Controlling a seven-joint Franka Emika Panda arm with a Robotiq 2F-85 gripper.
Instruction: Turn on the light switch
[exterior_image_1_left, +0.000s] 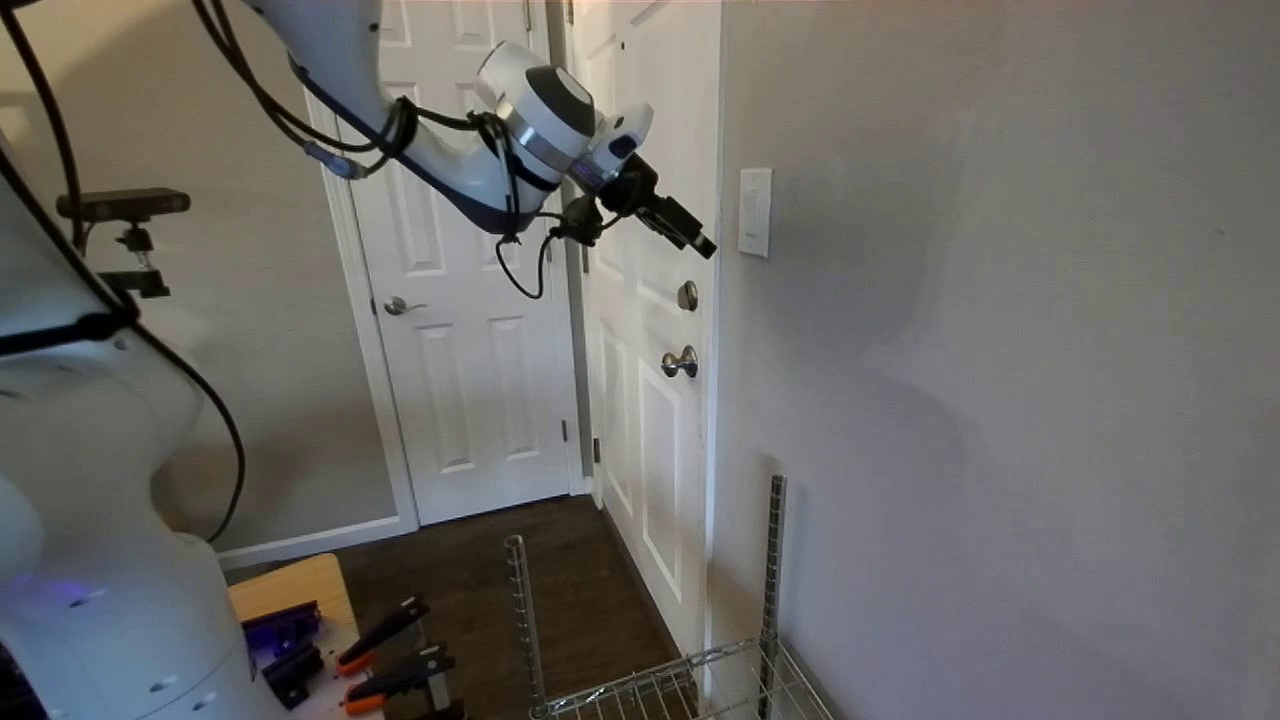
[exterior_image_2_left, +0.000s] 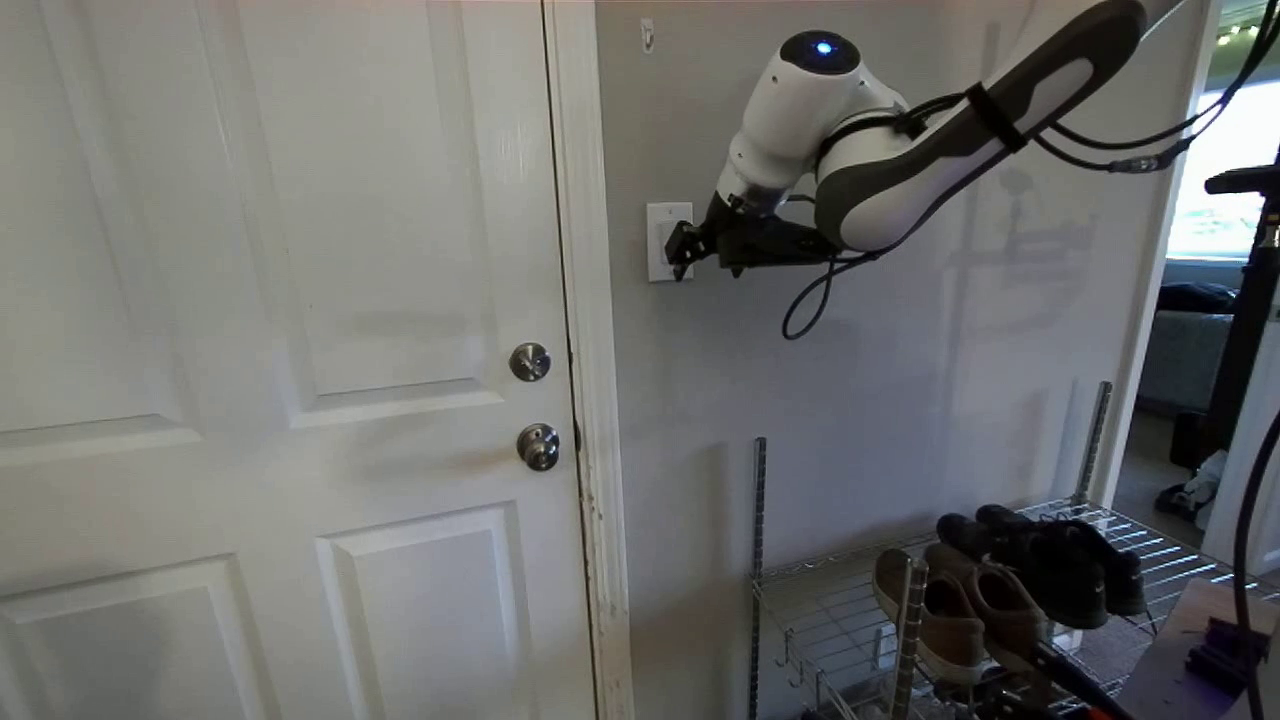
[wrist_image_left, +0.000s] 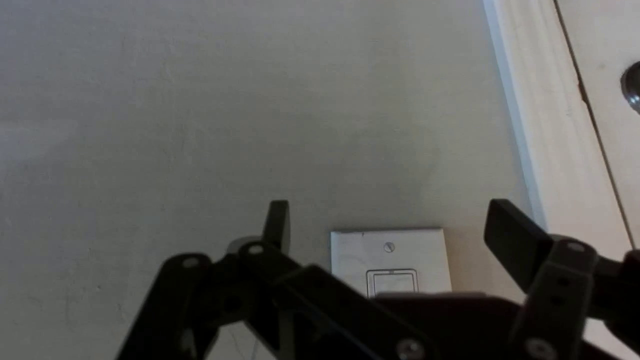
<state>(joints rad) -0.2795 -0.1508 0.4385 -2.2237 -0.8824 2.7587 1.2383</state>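
The light switch is a small white upright wall plate (exterior_image_1_left: 755, 213) on the grey wall beside a white door. In an exterior view my gripper partly covers its right and lower part (exterior_image_2_left: 657, 222). In the wrist view the plate's upper part, with a screw and the top of the rocker, shows between my fingers (wrist_image_left: 390, 252); its lower part is hidden behind the gripper body. My black gripper (wrist_image_left: 391, 220) is open and empty, its two fingers wide apart on either side of the plate. In an exterior view its tips (exterior_image_1_left: 704, 244) appear just left of the plate, apart from it.
A white door (exterior_image_2_left: 400, 300) with a deadbolt (exterior_image_2_left: 530, 362) and a round knob (exterior_image_2_left: 538, 447) is beside the switch. A wire rack (exterior_image_2_left: 830, 600) with upright posts and several shoes (exterior_image_2_left: 1000, 590) stands below the arm. A cable loop (exterior_image_2_left: 812, 310) hangs under the wrist.
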